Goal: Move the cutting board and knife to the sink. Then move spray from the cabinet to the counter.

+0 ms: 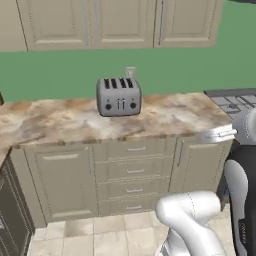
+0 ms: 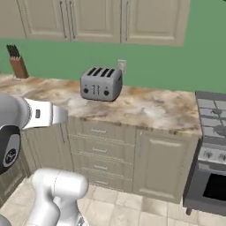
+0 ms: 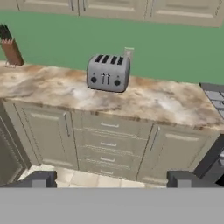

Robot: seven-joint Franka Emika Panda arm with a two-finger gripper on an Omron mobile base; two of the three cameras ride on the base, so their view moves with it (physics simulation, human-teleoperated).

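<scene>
gripper [image 3: 111, 179]: jaws standing wide, holding nothing, pointing over the floor toward the base cabinets.
counter [image 3: 166, 107]: lying ahead and above; carrying a toaster [image 3: 108, 72] and knife block [image 3: 11, 50].
board, knife, sink: whereabouts not determinable; base is likely needing to drive.

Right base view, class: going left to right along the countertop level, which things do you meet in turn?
Knife block → toaster → wall outlet → stove.
</scene>
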